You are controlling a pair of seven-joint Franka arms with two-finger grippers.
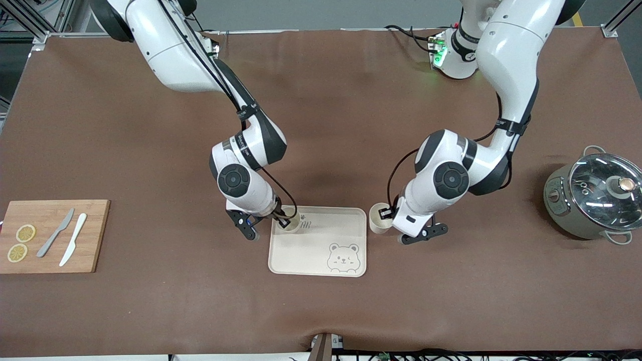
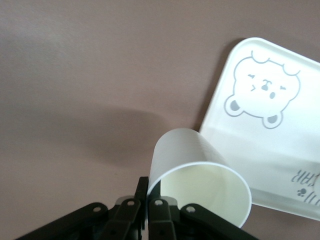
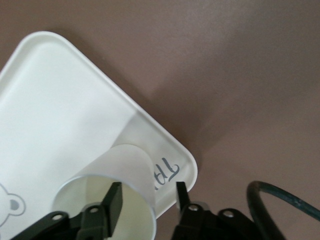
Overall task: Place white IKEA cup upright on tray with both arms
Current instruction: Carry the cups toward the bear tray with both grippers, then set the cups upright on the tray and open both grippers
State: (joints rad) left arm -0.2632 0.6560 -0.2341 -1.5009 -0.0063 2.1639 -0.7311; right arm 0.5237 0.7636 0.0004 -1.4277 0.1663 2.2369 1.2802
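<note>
The cream tray (image 1: 321, 250) with bear face lies at the table's middle, also in the left wrist view (image 2: 280, 165) and the right wrist view (image 3: 55, 110). One white cup (image 1: 291, 224) stands upright in the tray's corner by the lettering. My right gripper (image 1: 282, 216) is open over it, one finger inside the cup (image 3: 115, 170), one outside (image 3: 148, 192). A second white cup (image 1: 378, 220) is upright just off the tray, toward the left arm's end. My left gripper (image 1: 385, 213) is shut on its rim (image 2: 149, 185); the cup (image 2: 195, 170) may rest on the table, I cannot tell.
A wooden cutting board (image 1: 95, 235) with two lemon slices (image 1: 21, 243), a grey knife (image 1: 55, 233) and a white knife (image 1: 73, 239) lies at the right arm's end. A grey pot with glass lid (image 1: 594, 198) stands at the left arm's end.
</note>
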